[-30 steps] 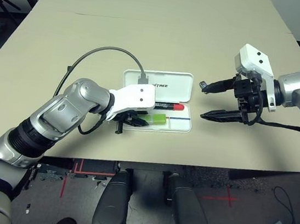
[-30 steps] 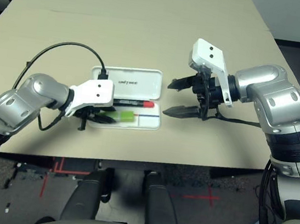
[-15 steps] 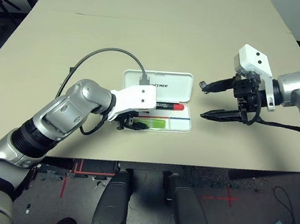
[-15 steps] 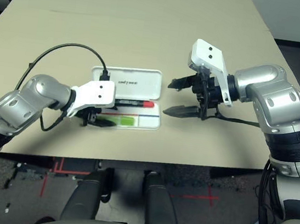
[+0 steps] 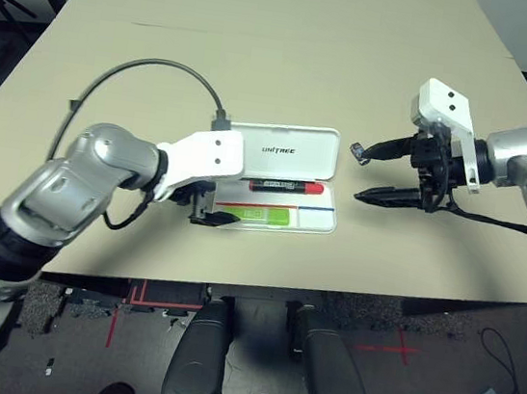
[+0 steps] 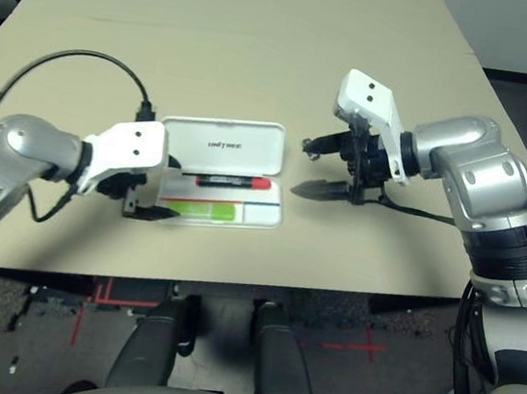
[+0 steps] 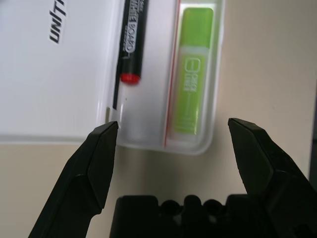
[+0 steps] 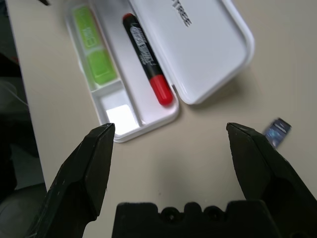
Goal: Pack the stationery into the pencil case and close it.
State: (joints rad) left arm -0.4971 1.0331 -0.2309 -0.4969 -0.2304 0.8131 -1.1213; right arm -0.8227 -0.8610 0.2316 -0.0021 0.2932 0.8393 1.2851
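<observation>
Pencil case (image 5: 290, 176) lies open on surface w/ marker (image 5: 286, 186) & highlighter (image 5: 259, 216) inside; small grey block (image 8: 276, 132) lies outside, unpacked, lid open. Left gripper (image 7: 173, 144) & right gripper (image 8: 171, 148): fingers apart, empty.

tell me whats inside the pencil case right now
Inside the open pencil case lie the black marker with red cap and the green highlighter. The small dark block is outside, on the table. Nothing covers the tray.

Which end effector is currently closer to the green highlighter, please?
Left. The left end effector hangs open beside the case's left end, by the highlighter; the right end effector hangs open past the case's other end.
</observation>
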